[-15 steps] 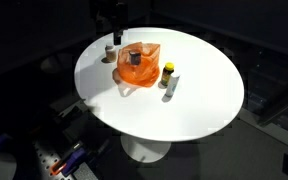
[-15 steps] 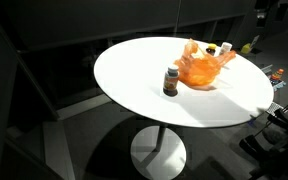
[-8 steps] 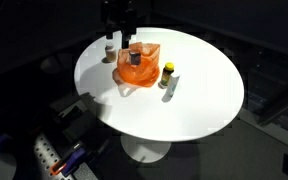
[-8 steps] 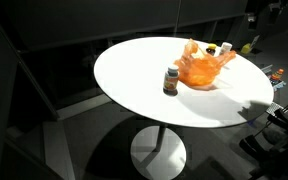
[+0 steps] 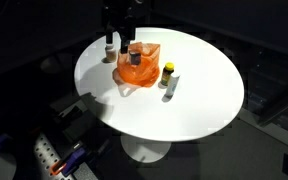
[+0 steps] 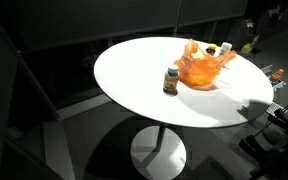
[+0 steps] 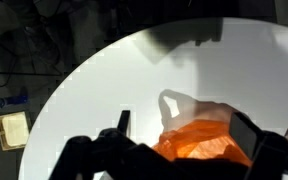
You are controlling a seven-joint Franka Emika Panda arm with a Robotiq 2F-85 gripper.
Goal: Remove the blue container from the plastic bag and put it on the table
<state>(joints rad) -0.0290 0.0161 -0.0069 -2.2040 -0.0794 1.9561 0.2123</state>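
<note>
An orange plastic bag [image 5: 134, 72] lies on the white round table [image 5: 194, 100] near its far side; it also shows in an exterior view [image 6: 198, 69] and in the wrist view [image 7: 199, 142]. A small dark container [image 5: 135, 56] shows in the bag's open top. My gripper [image 5: 122, 40] hangs open and empty just above and behind the bag. In the wrist view its two dark fingers [image 7: 184, 130] stand on either side of the bag's upper part, not touching it.
A yellow-capped bottle [image 5: 168, 71] stands right beside the bag, also seen in an exterior view [image 6: 171, 80]. A small white-capped bottle [image 5: 109, 47] stands near the table's rim by the gripper. The surroundings are dark, with clutter on the floor.
My gripper has moved a little sideways toward the bag and slightly lower. The bag and bottles have not moved.
</note>
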